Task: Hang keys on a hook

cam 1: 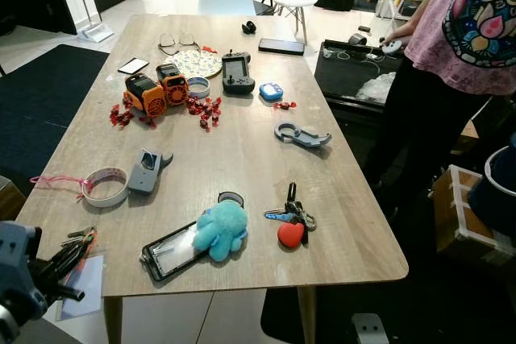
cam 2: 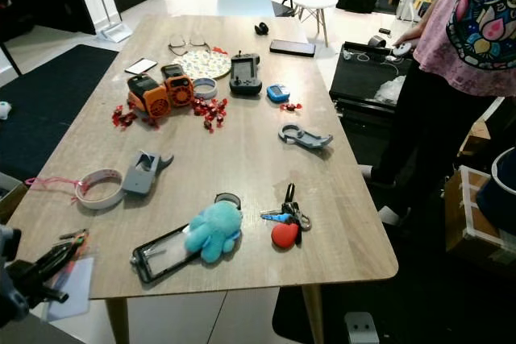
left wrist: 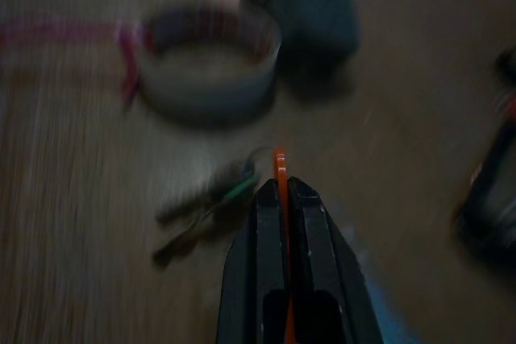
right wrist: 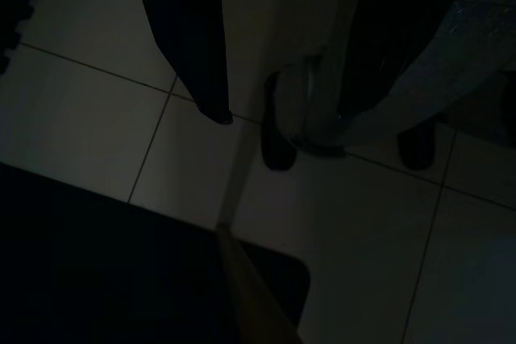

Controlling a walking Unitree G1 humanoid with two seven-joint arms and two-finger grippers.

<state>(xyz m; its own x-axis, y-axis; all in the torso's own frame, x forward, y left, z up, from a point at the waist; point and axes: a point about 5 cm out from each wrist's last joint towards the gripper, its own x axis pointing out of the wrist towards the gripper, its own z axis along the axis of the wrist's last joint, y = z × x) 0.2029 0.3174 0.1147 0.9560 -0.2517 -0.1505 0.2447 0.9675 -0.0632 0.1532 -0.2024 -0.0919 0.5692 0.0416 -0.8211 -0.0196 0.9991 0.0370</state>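
Left gripper (left wrist: 280, 187), at the table's (cam 1: 242, 151) near left corner, fingers pressed together on an orange tag (left wrist: 280, 165); the keys (left wrist: 201, 207) hang from that tag just ahead of the fingertips, over the tabletop, long axis slanting away to one side. The grey hook lies on the table, ahead and to the right of the left gripper. The wrist view shows the pinch; the head view places it near the tape roll (cam 1: 106, 186). Right gripper (right wrist: 214, 106) hangs idle over floor tiles, fingers apart.
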